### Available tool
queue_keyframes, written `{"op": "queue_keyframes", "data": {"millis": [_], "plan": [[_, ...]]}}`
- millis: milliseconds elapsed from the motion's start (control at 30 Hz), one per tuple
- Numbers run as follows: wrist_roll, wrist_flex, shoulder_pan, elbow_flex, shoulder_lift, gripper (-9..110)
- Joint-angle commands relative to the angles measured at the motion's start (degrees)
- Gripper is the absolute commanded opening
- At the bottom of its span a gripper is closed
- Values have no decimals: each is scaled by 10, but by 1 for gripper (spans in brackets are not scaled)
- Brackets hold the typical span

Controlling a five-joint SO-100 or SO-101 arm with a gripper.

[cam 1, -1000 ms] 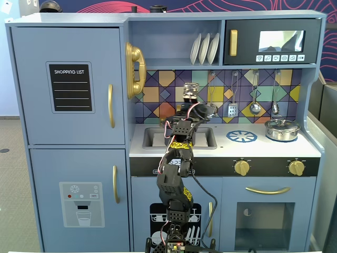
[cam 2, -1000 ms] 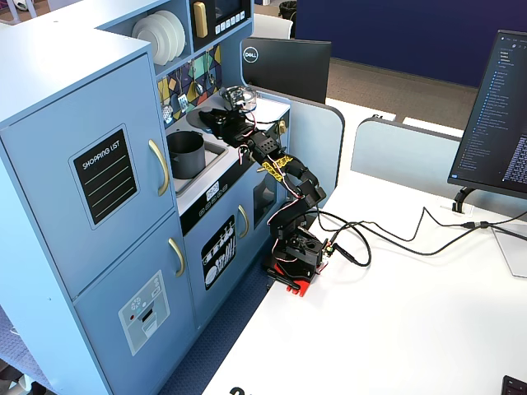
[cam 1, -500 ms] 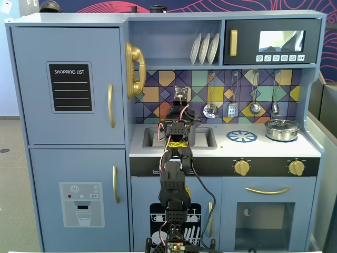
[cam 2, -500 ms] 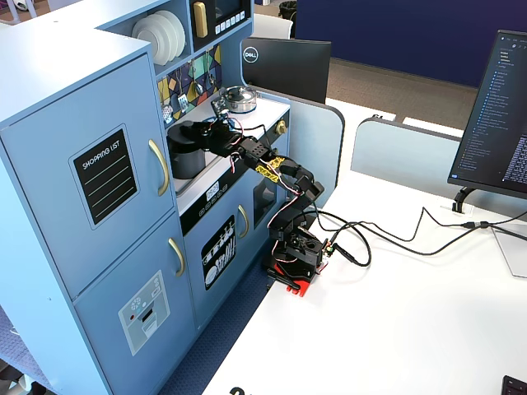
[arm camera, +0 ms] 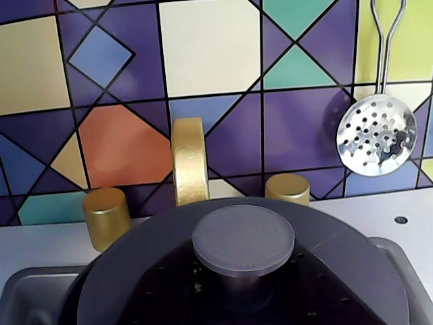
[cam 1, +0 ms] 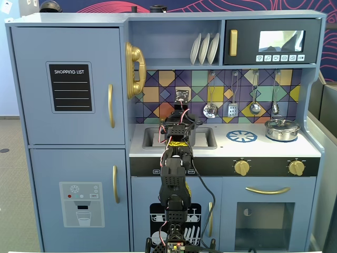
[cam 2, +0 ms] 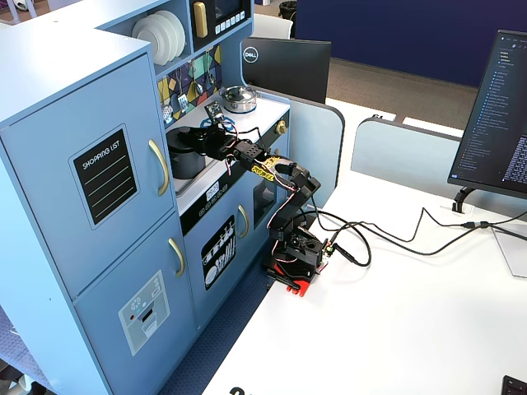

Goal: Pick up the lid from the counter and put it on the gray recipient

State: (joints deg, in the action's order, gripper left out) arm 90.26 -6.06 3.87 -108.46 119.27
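In the wrist view we see the flat round dark gray matte lid with its central knob lying level over the sink, before the gold tap. Our black gripper reaches there; its jaws' state we cannot tell.

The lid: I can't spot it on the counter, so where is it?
In the wrist view the lid fills the bottom centre, over the sink, in front of the gold faucet and its two knobs.
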Motion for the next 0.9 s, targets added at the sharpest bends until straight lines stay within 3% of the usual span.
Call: {"op": "queue_keyframes", "data": {"millis": [0, 667, 767, 867], "plan": [[1, 18, -11, 10, 7, 0], [8, -20, -15, -31, 62, 0], [-15, -6, -8, -38, 63, 24], [-25, 16, -3, -40, 62, 39]]}}
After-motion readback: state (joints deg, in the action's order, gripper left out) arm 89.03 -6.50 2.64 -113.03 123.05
